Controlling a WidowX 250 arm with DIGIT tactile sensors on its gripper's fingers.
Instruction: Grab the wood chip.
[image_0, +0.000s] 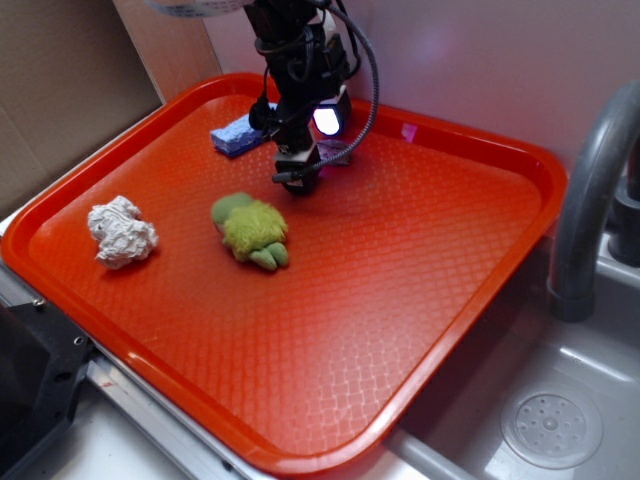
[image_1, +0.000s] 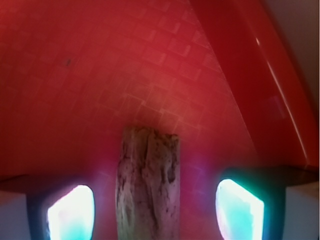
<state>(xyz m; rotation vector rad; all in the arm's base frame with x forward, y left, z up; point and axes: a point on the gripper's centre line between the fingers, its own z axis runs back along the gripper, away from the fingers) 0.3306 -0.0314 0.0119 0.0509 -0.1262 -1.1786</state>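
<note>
White wad: a crumpled white lump (image_0: 122, 232) lies at the left of the red tray (image_0: 450, 330), well apart from the work; no need to go near it.
Green plush: the green plush toy (image_0: 250, 230) sits near the tray's middle, just in front and to the left of the gripper; a straight vertical move should avoid brushing it.
Blue block: a blue spongy block (image_0: 236, 135) rests by the tray's far rim, behind and left of the arm.
Gripper: the gripper (image_0: 298, 178) hangs low over the tray, jaws spread wide and gripping nothing; in the wrist view the two lit fingertips (image_1: 71, 212) stand apart on either side of the chip with clear gaps.
Wood chip: the wood chip (image_1: 148, 182) lies flat on the tray directly under the gripper, its long axis running between the fingers; from the exterior view it is mostly hidden behind the arm.
Step in hand: judged as the final descent before closing.
Doing it well: stay centred, lower until the fingertips nearly reach the tray, then close across the chip's narrow width.
Risk: closing too high could clip only the rough upper edge and let it slip.
</note>
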